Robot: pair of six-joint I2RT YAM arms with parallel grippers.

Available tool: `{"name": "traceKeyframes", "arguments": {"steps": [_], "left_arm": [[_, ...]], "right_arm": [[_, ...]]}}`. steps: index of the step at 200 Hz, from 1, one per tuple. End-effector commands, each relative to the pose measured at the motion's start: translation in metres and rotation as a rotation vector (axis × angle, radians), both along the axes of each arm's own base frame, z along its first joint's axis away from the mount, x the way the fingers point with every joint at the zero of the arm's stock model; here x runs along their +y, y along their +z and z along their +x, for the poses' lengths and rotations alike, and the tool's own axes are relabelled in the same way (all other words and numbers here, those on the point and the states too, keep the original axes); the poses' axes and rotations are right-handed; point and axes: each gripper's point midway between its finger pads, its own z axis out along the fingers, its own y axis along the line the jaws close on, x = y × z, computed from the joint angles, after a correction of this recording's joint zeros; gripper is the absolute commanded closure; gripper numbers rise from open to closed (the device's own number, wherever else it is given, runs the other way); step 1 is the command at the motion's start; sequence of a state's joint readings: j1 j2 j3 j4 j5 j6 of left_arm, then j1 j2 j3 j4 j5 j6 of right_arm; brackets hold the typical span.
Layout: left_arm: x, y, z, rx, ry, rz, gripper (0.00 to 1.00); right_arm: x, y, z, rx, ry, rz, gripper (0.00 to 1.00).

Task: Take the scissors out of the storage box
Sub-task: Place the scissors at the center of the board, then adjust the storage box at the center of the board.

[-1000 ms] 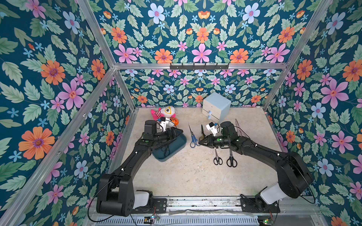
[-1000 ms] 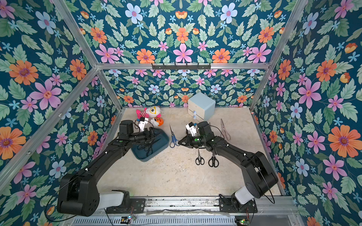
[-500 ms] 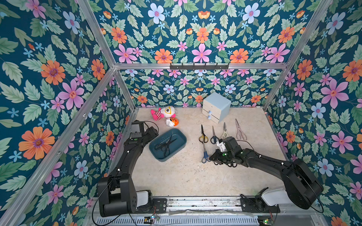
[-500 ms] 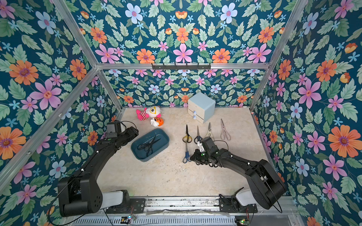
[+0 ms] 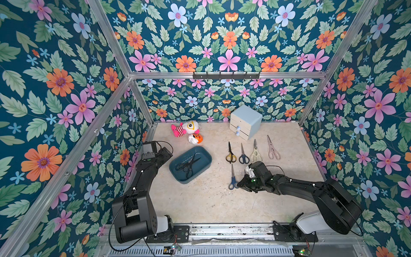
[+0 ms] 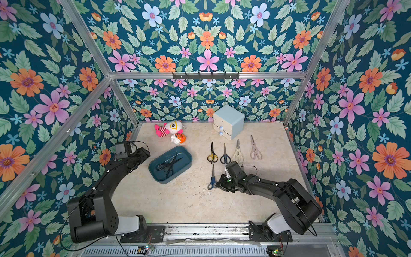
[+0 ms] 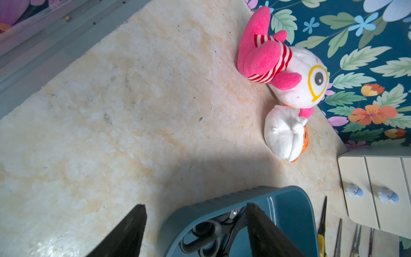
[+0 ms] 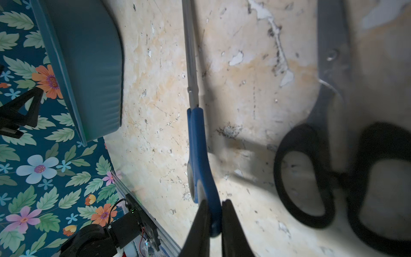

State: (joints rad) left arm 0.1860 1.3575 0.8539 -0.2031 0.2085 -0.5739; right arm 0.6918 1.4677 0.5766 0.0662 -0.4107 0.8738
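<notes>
Nearest my side of the beige marbled tabletop (image 5: 200,200), my right gripper (image 8: 215,207) is clenched on a handle loop of a pair of bright blue-handled scissors (image 5: 232,178), whose steel blades point away toward the back wall. I cannot tell whether that pair rests on the surface or is slightly raised. Just beside it, in the right wrist view, a large pair of black-handled scissors (image 8: 332,55) lies flat on the table; the arm hides it in both top views. Farther in and to the left, the shallow dark teal plastic storage box (image 5: 203,159) sits at an angle, with black-handled scissors (image 5: 188,164) inside. My left gripper (image 7: 195,207) hangs at the box's left end, fingers spread and holding nothing. Beyond, four pairs lie in a row, tips away: yellow-and-black (image 5: 230,155), dark blue (image 5: 243,156), cream (image 5: 255,154) and pale pink (image 5: 273,151). At the back stand a pink-and-white plush fish (image 5: 186,128), a small orange-and-white plush (image 5: 195,139) and a pale blue drawer cube (image 5: 245,121).
</notes>
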Motion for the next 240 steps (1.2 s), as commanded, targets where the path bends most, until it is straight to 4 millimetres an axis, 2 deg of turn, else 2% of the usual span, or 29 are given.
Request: {"name": "traceKeyframes", "arguments": {"steps": [1,35,60,72,118,164,201,240], "left_arm": [[0.002,0.004,0.009,-0.038,-0.016,0.008,0.24],[-0.010,-0.011,0.014,-0.029,-0.069,-0.059,0.25],[-0.027,-0.023,0.016,-0.026,-0.141,-0.136,0.26],[-0.033,-0.028,0.016,-0.019,-0.170,-0.165,0.26],[-0.045,-0.039,0.006,0.012,-0.218,-0.214,0.26],[-0.063,-0.056,-0.024,0.050,-0.234,-0.311,0.27],[-0.085,-0.047,-0.048,0.005,-0.221,-0.434,0.27],[-0.106,-0.034,-0.060,-0.039,-0.232,-0.462,0.27]], "right_arm": [[-0.007,-0.011,-0.006,0.027,-0.011,-0.061,0.91],[-0.016,-0.017,-0.007,0.033,-0.022,-0.126,0.79],[-0.014,-0.008,0.001,0.005,-0.018,-0.143,0.65],[-0.012,0.000,0.006,-0.014,-0.009,-0.154,0.61],[-0.003,0.045,0.029,-0.108,0.001,-0.163,0.59],[0.016,0.084,0.051,-0.190,0.024,-0.121,0.58],[0.031,0.089,0.061,-0.192,0.052,-0.103,0.58],[0.050,0.091,0.072,-0.196,0.078,-0.099,0.59]]}}
